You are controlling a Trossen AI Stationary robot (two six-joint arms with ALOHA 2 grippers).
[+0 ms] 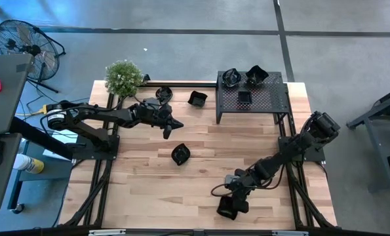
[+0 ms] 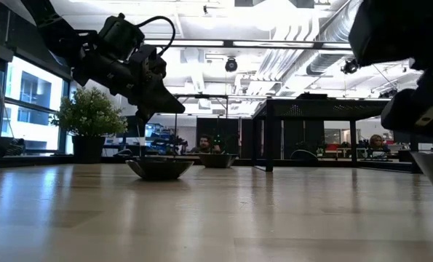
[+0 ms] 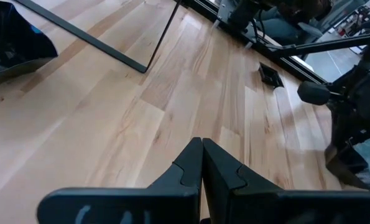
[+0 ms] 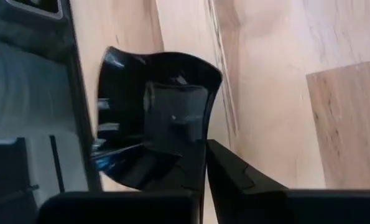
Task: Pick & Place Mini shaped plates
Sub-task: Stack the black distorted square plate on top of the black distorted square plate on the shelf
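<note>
Near the front edge of the table, right of centre, the right gripper [image 1: 229, 208] is seen low over the wood, its fingers pressed on the rim of a wavy-edged mini plate [image 4: 153, 118], which is left of centre in the right wrist view. The perforated stand [image 1: 252, 98] lies well apart from it, toward the far side and slightly right, with three plates already on its top [image 1: 244, 96]; the held plate would probably have to be carried away from the near edge and lifted over the stand's rim. The left gripper [image 1: 172, 128] hovers over the middle of the table with its fingers pressed together and empty. A loose plate [image 1: 180, 154] rests just nearward of it, and two more [image 1: 197, 99] [image 1: 164, 94] lie farther back, so the left arm is judged the nearer to all three.
</note>
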